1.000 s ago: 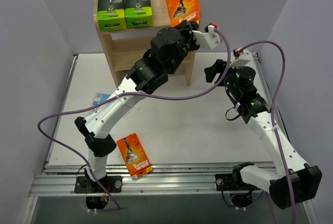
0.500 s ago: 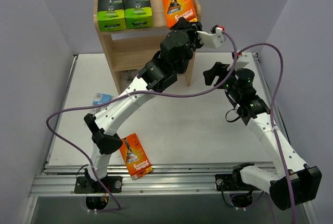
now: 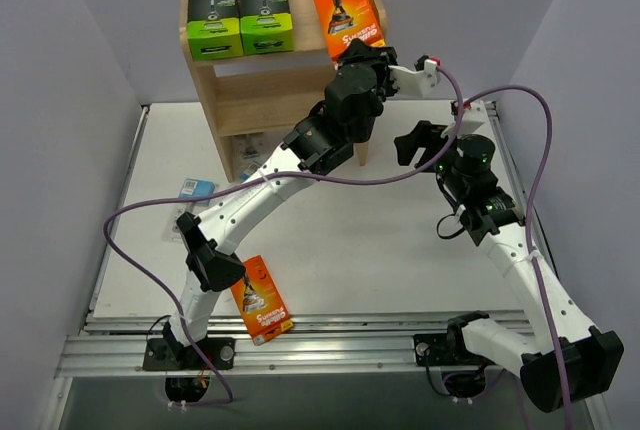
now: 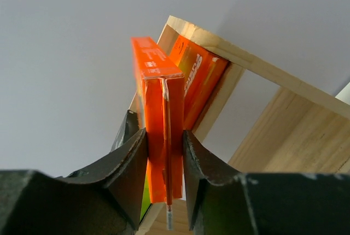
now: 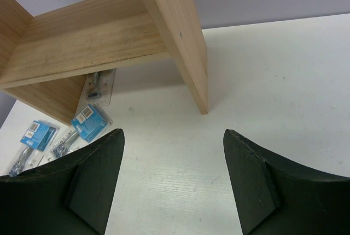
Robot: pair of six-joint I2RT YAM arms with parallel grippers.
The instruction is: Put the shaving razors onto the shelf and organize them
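Nearest the arm bases and well out in front of the shelf (image 3: 250,80), one orange box (image 3: 258,300) lies flat on the bench (image 3: 380,250), untouched; closer in, at the shelf's foot on its left side, the blue-carded blister packs (image 5: 90,121) lie scattered on the bench, and a clear pack (image 5: 99,84) sits part-way beneath the lowest tier; none of these is shelved yet; the right fingers (image 5: 172,147) hang just in front of the shelf's right side panel, spread wide, with nothing between them; up at the shelf's top tier, right end, the left fingers (image 4: 164,142) are pinched on the broad faces of the held orange box (image 4: 158,109), which stands on edge and nearly upright; whether its bottom edge touches the board I cannot tell; just behind it a second orange box (image 4: 201,79) leans against the right side panel; farthest back, at the left end of the top tier, two black-and-lime boxes (image 3: 240,16) stand side by side, fronts facing out; so I'd call it about half done: three packs shelved, a fourth being set down, and the bench box and blister packs left, with the lower tiers bare as far as shown; the held box is thin, bright orange card with a razor picture and white lettering, a glued seam down its edge
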